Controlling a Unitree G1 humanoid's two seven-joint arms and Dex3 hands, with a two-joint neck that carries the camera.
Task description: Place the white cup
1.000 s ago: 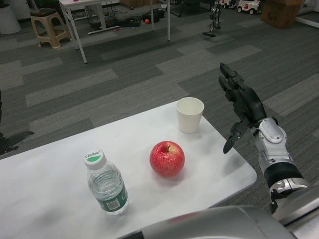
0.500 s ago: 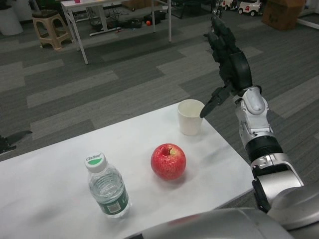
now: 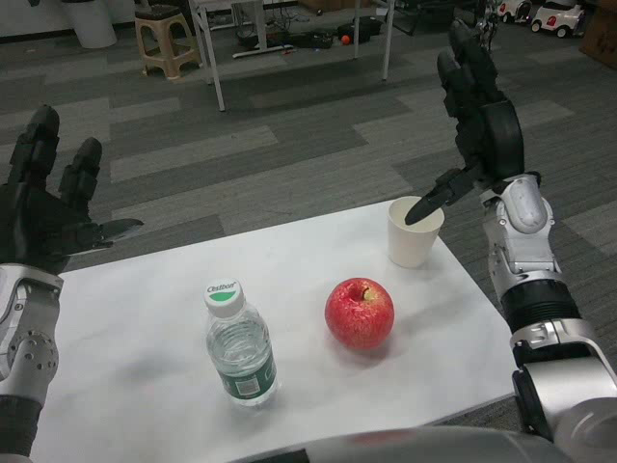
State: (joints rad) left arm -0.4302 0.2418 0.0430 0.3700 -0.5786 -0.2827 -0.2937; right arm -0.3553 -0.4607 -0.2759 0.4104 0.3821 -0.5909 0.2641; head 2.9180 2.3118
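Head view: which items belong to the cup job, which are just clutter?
Job:
- cup, upright at the table's far right corner
- right robot hand, open, raised beside the cup, thumb over its rim
- table

Clutter:
- apple
- bottle
- left robot hand, open, raised at the left edge
- stool and far table on the floor behind

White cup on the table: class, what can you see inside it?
The white cup stands upright and open-topped; only its upper inner wall shows, white. The right hand has a fingertip across the rim, and the bottom is hidden.
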